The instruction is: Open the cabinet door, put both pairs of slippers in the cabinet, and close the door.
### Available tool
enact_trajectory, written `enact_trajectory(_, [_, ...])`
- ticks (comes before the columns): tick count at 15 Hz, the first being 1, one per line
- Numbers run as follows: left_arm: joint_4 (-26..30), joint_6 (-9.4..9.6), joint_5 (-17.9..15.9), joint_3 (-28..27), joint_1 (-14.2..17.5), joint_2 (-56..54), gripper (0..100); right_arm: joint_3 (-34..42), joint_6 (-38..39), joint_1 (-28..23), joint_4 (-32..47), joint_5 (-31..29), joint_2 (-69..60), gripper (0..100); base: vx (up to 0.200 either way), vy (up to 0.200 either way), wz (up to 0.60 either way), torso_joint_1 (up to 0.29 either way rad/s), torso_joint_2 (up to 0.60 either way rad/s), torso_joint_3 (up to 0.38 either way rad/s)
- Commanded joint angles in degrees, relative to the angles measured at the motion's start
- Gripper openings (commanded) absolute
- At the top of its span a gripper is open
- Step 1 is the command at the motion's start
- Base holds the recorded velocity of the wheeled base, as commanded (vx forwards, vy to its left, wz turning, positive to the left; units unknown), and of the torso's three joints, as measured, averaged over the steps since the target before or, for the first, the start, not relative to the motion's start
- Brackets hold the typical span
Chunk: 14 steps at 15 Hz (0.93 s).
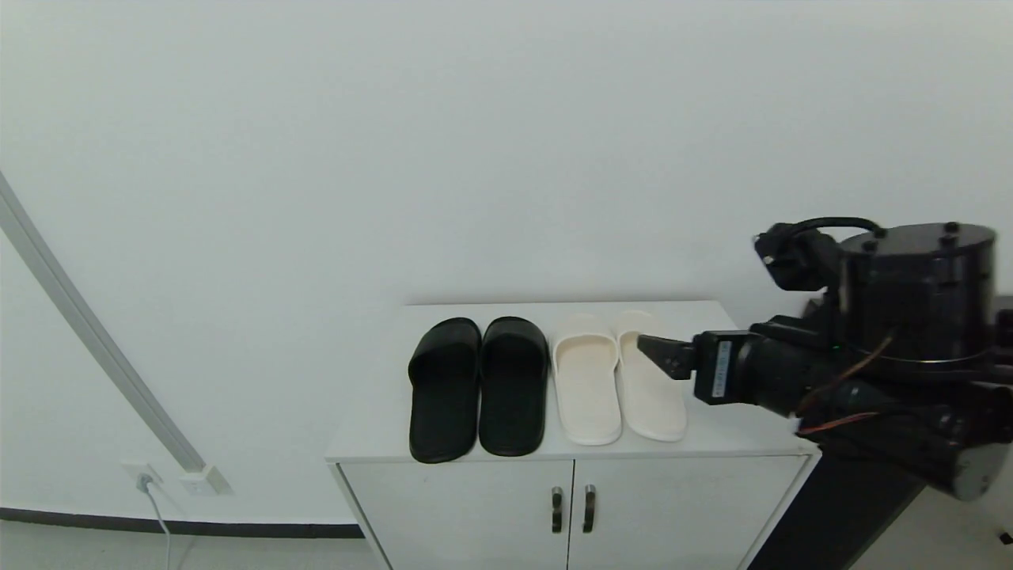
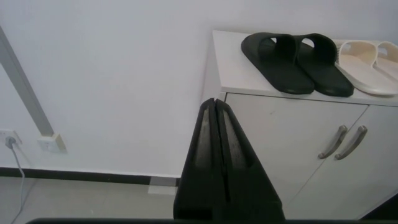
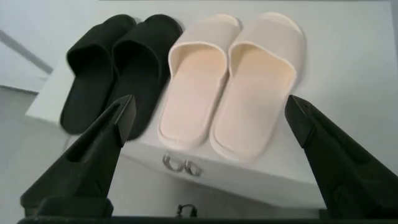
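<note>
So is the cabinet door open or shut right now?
Shut. The cabinet doors sit flush, handles side by side; the black slippers and white slippers lie on top.

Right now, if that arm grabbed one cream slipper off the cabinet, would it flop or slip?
Probably fairly stiff: the cream slippers look like thick moulded material, their straps arching unsupported. That foamy look suggests lightness. Pushed, it would probably slide flat, not roll, on the smooth cabinet top.

cabinet (image 1: 370,431) top | black slippers (image 1: 445,388) left | cream slippers (image 1: 587,388) right, side by side
</note>
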Motion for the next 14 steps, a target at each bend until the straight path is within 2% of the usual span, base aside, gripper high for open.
enact_trajectory(1, [0.0,-0.01,0.0,-0.1,0.1,0.1,0,-3.6,-0.1,2.4,-4.1,-6.3,11.7,100,0.000,0.000,0.00,0.000,0.00,0.000])
enact_trajectory(6, [0.0,-0.01,0.0,-0.1,0.1,0.1,0,-8.5,-0.1,2.3,-9.8,-16.3,24.4,100,0.000,0.000,0.00,0.000,0.00,0.000])
enact_trajectory(14, [0.0,-0.01,0.0,0.0,0.0,0.1,0,-19.1,-0.2,-1.9,-10.0,-17.1,35.4,100,0.000,0.000,0.00,0.000,0.00,0.000])
